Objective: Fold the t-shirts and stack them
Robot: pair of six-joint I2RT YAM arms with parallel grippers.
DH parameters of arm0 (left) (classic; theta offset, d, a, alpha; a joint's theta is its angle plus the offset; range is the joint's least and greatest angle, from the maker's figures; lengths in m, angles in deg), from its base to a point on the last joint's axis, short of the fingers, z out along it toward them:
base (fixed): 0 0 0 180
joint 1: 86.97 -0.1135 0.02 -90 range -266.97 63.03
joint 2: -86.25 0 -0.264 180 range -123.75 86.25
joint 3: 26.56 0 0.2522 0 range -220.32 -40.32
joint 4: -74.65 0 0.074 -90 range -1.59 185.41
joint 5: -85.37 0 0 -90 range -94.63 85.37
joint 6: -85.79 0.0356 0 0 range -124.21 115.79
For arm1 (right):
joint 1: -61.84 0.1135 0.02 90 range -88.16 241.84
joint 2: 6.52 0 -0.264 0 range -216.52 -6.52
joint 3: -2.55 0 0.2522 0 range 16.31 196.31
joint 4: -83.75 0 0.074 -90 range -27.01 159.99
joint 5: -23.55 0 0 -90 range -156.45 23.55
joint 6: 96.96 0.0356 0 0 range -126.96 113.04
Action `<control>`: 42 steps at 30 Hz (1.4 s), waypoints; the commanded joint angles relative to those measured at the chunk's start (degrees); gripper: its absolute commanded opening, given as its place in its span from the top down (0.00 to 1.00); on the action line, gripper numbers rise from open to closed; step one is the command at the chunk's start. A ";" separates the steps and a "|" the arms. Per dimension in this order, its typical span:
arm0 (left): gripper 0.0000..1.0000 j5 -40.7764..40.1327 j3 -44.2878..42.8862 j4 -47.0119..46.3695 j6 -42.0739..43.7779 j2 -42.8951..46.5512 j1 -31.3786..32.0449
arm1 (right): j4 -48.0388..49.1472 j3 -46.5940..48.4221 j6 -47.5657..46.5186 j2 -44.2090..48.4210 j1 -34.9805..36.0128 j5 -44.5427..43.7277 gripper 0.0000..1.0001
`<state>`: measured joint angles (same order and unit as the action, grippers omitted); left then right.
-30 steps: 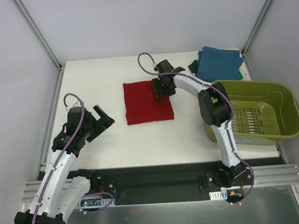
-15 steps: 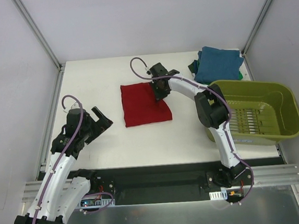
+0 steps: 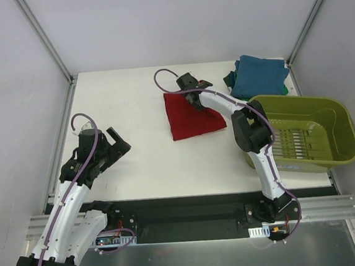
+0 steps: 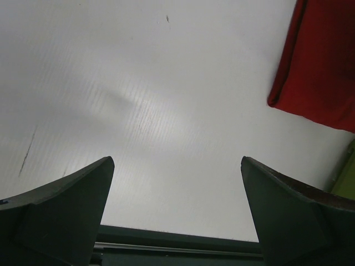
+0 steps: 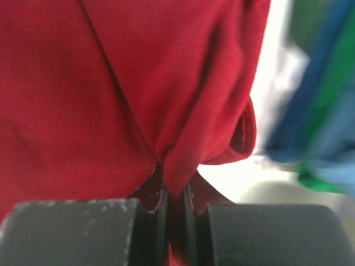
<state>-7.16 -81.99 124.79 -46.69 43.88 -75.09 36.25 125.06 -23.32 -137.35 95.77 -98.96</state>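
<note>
Dark red t-shirt [image 3: 195,118], folded, mid-table toward the far side; right gripper [image 3: 191,93] pinches a bunch of cloth at its far edge. Teal-blue stack [image 3: 258,75] lies right of it, far corner. Left gripper [image 3: 121,142] spread wide, empty, well apart, near left.

dark red t-shirt [image 3: 192,120], plain | teal-blue t-shirt [image 3: 258,75] | olive-green basket [image 3: 311,163] | white table [image 3: 125,106]

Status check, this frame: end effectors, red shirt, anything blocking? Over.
Left end effector open, off the cloth. Right end effector shut on red t-shirt, pinching a fold. Folded stack far right; nothing between.
</note>
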 commanded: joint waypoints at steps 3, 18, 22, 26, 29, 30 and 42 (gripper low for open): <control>0.01 -2.13 -2.80 0.97 1.26 0.09 -0.72 | 2.70 7.70 -9.82 3.74 -0.27 -18.97 0.99; 0.01 -2.22 -4.73 1.59 1.61 -0.34 -0.72 | 10.61 16.75 -27.48 5.84 -2.11 -25.84 0.99; 0.01 -1.52 -5.00 1.59 1.35 -1.04 -0.72 | 12.38 18.08 -28.38 8.30 -3.43 -24.62 0.99; 0.01 -1.34 -5.26 1.50 0.82 -1.57 -0.72 | 12.56 18.60 -27.32 11.11 -5.62 -22.60 0.99; 0.01 -0.99 -5.61 1.59 0.38 -2.36 -0.72 | 12.64 19.83 -27.15 11.91 -7.20 -23.12 0.99; 0.00 -0.99 -5.88 1.50 0.38 -2.89 -0.72 | 12.64 20.01 -26.97 12.17 -7.56 -22.86 0.99; 0.01 -1.34 -6.58 1.41 -0.24 -4.56 -0.72 | 7.64 23.17 -16.54 14.63 -13.36 -13.30 0.99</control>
<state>-8.29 -86.41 125.32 -46.64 39.57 -75.09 45.54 144.68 -46.82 -127.91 84.16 -117.52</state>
